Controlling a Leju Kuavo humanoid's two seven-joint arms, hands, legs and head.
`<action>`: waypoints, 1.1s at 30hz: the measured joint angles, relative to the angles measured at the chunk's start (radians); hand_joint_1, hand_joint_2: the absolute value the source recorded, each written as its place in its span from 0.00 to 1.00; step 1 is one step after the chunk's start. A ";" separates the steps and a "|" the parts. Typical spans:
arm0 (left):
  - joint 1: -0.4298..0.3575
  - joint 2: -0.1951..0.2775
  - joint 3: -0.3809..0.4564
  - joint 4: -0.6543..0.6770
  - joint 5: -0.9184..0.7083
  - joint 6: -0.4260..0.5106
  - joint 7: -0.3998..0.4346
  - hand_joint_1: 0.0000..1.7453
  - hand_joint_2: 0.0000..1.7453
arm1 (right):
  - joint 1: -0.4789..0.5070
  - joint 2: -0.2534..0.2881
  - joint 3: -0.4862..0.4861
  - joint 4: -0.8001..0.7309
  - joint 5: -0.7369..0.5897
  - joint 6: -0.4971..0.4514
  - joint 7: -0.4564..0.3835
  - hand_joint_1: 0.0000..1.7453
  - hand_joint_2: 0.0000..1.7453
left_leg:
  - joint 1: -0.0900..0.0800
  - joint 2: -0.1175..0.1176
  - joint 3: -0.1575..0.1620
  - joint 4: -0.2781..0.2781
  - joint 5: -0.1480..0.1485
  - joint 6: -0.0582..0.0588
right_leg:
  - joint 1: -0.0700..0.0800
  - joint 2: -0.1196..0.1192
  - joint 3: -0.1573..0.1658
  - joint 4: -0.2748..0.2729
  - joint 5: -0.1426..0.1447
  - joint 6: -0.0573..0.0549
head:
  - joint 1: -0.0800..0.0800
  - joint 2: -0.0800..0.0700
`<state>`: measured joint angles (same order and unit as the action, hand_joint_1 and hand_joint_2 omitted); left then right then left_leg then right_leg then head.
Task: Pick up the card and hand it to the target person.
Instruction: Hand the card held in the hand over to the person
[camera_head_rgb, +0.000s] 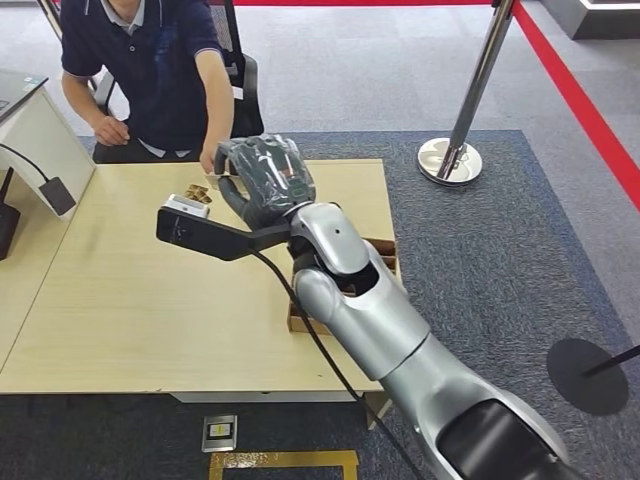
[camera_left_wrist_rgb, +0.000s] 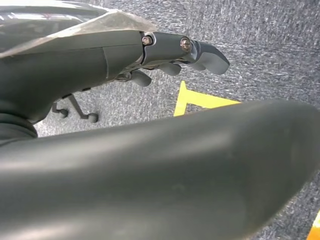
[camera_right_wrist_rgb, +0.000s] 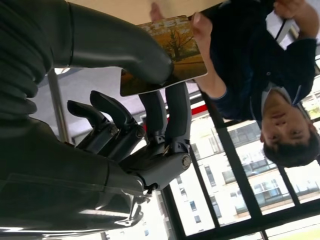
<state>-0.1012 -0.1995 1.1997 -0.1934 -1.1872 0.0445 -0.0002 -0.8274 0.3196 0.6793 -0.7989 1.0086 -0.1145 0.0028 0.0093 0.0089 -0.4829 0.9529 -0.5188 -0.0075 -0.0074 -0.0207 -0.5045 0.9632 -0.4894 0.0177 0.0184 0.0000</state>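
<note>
The card (camera_right_wrist_rgb: 186, 50), printed with an autumn tree picture, is pinched between the thumb (camera_right_wrist_rgb: 124, 50) and the fingers of my right hand (camera_right_wrist_rgb: 143, 125). A seated person (camera_head_rgb: 151, 60) in a dark polo has a hand (camera_right_wrist_rgb: 200, 27) on the card's far edge, so both of us touch it. In the head view my right hand (camera_head_rgb: 264, 180) is stretched over the far edge of the wooden table (camera_head_rgb: 136, 300), just in front of the person's hand (camera_head_rgb: 207, 160). My left hand (camera_left_wrist_rgb: 162, 50) hangs over grey carpet with its fingers loosely extended and nothing in them.
A small stack of cards (camera_head_rgb: 198, 192) lies on the table near the person. A cardboard box (camera_head_rgb: 386, 250) sits at the table's right edge, under my right arm. A chrome stanchion (camera_head_rgb: 453, 160) stands on the carpet to the right, and a white desk (camera_head_rgb: 38, 140) stands at the left.
</note>
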 joint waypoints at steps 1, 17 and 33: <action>0.000 -0.001 0.000 0.000 -0.002 0.000 0.002 0.00 0.00 | -0.009 0.007 0.020 0.022 -0.029 -0.007 0.009 1.00 1.00 | 0.000 0.000 0.000 0.000 0.000 0.000 | 0.000 0.000 0.000 0.000 0.000 0.000 | 0.000 0.000; -0.001 -0.002 -0.001 0.000 -0.020 0.015 0.011 0.00 0.00 | -0.036 0.034 0.276 0.229 -0.233 -0.059 0.068 1.00 1.00 | 0.000 0.000 0.000 0.000 0.000 0.000 | 0.000 0.000 0.000 0.000 0.000 0.000 | 0.000 0.000; -0.001 -0.001 0.005 0.000 0.007 0.034 0.023 0.00 0.00 | -0.025 0.034 0.451 0.269 -0.340 -0.117 0.122 1.00 1.00 | 0.000 0.000 0.000 0.000 0.000 0.000 | 0.000 0.000 0.000 0.000 0.000 0.000 | 0.000 0.000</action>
<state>-0.1026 -0.2007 1.2043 -0.1934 -1.1802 0.0782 0.0232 -0.8529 0.3540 1.1307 -0.5303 0.6689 -0.2314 0.1249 0.0093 0.0089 -0.4829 0.9530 -0.5188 -0.0075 -0.0074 -0.0207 -0.5046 0.9628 -0.4893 0.0177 0.0183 0.0000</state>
